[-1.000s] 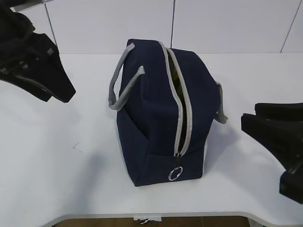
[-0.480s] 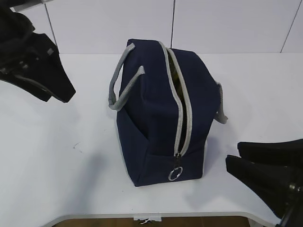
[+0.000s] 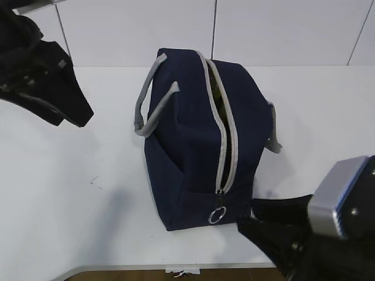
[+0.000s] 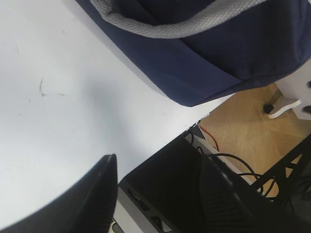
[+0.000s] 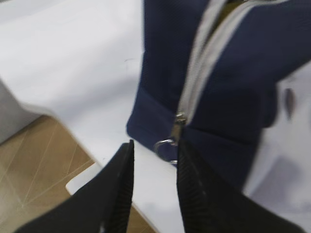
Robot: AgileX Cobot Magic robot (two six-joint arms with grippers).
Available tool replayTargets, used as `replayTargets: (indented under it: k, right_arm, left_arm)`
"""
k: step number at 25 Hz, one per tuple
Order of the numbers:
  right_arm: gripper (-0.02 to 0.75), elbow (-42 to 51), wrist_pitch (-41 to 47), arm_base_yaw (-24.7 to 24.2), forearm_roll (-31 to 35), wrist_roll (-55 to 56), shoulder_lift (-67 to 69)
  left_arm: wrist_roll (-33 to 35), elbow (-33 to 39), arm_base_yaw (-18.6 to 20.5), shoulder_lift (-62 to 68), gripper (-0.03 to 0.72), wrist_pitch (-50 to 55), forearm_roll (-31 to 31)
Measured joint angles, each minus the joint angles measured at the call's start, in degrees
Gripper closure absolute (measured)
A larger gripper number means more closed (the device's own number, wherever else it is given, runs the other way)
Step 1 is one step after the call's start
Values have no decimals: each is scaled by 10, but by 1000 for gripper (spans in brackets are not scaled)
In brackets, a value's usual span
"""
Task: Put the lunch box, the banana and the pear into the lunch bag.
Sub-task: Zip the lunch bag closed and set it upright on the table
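The navy lunch bag (image 3: 193, 152) stands in the middle of the white table, its grey zipper (image 3: 225, 140) parted along the top, with a ring pull (image 3: 217, 215) at the near end. A sliver of something greenish-yellow shows in the slit. The lunch box, banana and pear are otherwise hidden. My right gripper (image 3: 253, 219) is open at the table's front right, just right of the ring pull (image 5: 166, 148); in the right wrist view (image 5: 154, 150) the ring sits between its fingertips. My left gripper (image 3: 79, 114) hangs far left, open and empty, its fingers (image 4: 97, 194) wide apart.
The table's front edge (image 3: 176, 266) is close below the bag; wooden floor and cables (image 4: 243, 160) show beyond it. Grey handles (image 3: 146, 111) hang off the bag's left and right sides. A white wall stands behind.
My right gripper has moved left and forward, from the right edge to just beside the zipper's ring pull. The left arm and the bag have not moved.
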Motion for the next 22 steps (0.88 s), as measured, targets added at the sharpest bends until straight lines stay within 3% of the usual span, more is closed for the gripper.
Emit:
replayTargets:
  k: [3,6,8,15,22]
  right_arm:
    - [493,0,-62,1,-42,17,58]
    - [491,0,-99,1,-41,25,103]
    - [475,0,-115,1,-26,27,124]
    - [287,-12,-177,1,7,35,222]
    - [265,-16,-264,1,73,37,293]
  left_arm:
    - [0,0,0,0,274,0,0]
    - [0,0,0,0,274,0,0]
    - [0,0,0,0,274,0,0]
    - [0,0,0,0,281,0,0]
    - [0,0,0,0,285,0,0]
